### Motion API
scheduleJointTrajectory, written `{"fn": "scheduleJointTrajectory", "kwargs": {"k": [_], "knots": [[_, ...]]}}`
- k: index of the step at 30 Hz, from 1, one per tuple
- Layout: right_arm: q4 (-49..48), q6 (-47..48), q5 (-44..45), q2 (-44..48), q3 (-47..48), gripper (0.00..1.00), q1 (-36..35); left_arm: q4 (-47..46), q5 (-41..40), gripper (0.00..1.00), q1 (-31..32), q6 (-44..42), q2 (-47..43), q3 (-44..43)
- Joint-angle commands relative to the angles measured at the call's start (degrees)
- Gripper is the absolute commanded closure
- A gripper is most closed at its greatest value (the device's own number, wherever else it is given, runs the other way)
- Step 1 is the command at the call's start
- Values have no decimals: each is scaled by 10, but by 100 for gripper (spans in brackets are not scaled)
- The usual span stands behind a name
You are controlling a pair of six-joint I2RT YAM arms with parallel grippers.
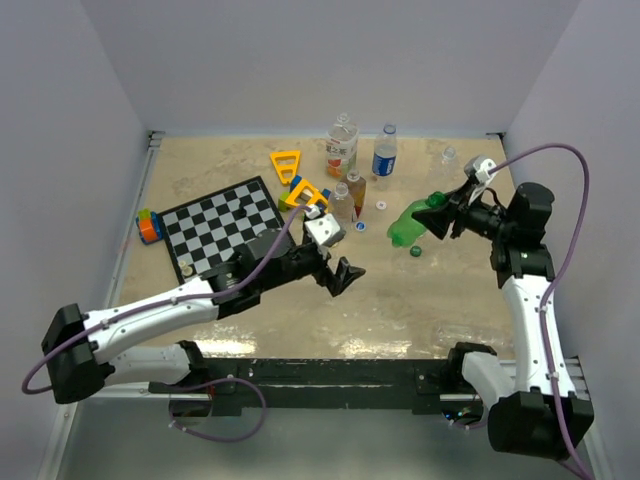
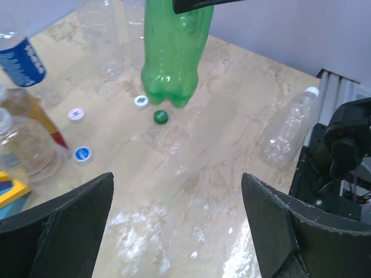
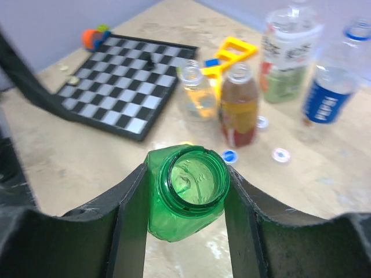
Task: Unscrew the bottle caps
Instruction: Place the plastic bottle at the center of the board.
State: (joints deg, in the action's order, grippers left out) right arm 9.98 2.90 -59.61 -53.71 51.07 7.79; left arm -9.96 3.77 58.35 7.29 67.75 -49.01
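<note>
The right pincer is clamping the tilted green bottle at its open neck, with its cap lying beside it on the bench. The left pincer is hanging apart, empty. If released while leaning, the bottle is risking toppling and scattering loose caps.

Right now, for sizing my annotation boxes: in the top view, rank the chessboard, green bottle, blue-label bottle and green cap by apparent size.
1. chessboard
2. green bottle
3. blue-label bottle
4. green cap, by far the smallest
</note>
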Motion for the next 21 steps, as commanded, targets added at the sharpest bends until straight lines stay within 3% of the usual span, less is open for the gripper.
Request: {"fn": "scheduleJointTrajectory", "kwargs": {"k": [1,7,13,21], "knots": [[23,77,133,-7,52,91,6,124,-65,2,-3,-39,-86,8],[-93,119,261,-32,21,89,-26,194,-116,0,-2,-89,-201,73],[-203,113,326,-135,3,88,-106,191,-155,0,-3,-81,-278,148],[-267,139,417,-249,15,85,-121,194,-151,0,-5,-85,-272,144]]}}
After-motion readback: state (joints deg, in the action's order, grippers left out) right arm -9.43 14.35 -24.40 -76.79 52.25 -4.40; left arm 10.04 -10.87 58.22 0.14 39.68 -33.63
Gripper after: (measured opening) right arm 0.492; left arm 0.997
